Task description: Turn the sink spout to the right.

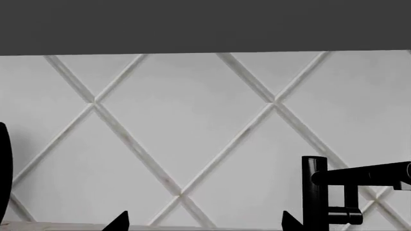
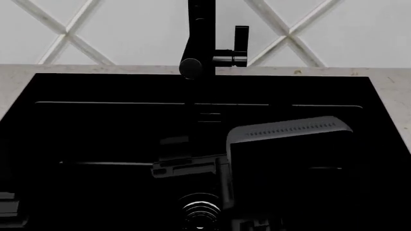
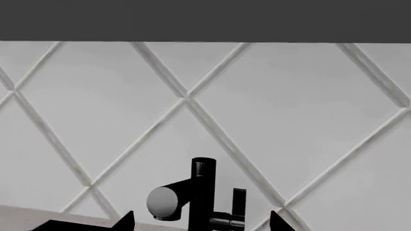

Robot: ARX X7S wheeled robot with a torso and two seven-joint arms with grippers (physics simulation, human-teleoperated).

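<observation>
- Standing at the back rim of the sink (image 2: pixel 64 91), the sink spout (image 2: pixel 191 66) points its round end forward over the basin, with the side lever (image 2: pixel 239 45) just beside its post.
- Behind the spout, a diamond-tiled wall (image 3: pixel 270 106) rises from the pale stone surface (image 2: pixel 391 84).
- Right gripper (image 3: pixel 202 222): fingertips spread, framing the spout without touching it.
- Left gripper (image 1: pixel 205 225): fingertips spread, with the spout off to one side.
- The drain (image 2: pixel 200 208) lies low in the basin.
</observation>
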